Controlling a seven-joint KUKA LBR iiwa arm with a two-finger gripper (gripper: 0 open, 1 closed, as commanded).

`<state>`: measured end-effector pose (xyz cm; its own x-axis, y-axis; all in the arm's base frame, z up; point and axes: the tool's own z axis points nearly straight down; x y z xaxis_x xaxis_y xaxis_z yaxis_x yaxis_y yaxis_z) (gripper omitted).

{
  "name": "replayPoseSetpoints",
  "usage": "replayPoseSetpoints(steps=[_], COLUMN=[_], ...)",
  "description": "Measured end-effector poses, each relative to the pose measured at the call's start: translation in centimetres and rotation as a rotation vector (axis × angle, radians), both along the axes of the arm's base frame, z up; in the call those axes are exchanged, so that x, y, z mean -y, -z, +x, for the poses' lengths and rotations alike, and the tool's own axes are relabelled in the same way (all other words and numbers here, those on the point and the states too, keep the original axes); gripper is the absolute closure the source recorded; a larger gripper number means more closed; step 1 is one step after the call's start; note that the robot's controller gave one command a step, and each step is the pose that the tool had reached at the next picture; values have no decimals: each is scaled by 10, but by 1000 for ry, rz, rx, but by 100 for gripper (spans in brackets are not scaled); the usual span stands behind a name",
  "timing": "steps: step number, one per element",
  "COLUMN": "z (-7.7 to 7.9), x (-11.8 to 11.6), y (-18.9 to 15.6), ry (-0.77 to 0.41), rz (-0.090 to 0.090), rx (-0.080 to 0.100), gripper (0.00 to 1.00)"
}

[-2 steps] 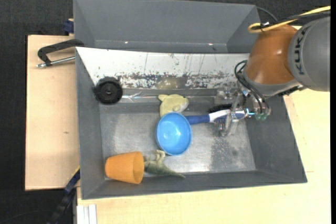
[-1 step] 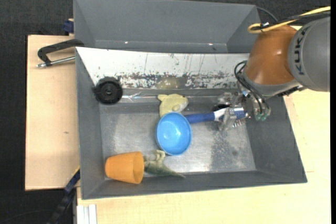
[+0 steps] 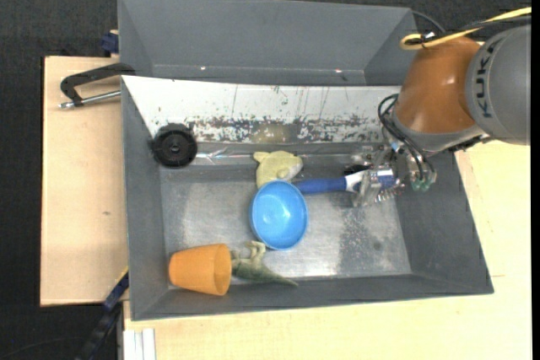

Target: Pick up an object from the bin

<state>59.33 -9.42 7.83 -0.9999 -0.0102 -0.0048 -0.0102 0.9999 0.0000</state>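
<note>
My gripper [image 3: 369, 181] is low in the right part of the bin, close to the back wall. It sits right at the far end of the blue ladle's [image 3: 279, 215] straight handle [image 3: 321, 186]. The handle runs left from it to the round blue bowl in the middle of the bin. A pale yellow lumpy thing [image 3: 277, 167] lies just behind the bowl, touching it.
A black round disc [image 3: 174, 147] leans at the back left corner. An orange flowerpot [image 3: 201, 269] lies on its side at the front left, with a green toy dinosaur lying beside its right end, in front of the ladle's bowl. Bare floor shows at the front right.
</note>
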Motion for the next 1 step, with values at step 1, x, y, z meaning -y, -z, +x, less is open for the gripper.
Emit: replayPoseSetpoints(steps=[1], z=[2], x=[0], y=[-34], ry=[0], rz=[-1], rx=[5], gripper=[100])
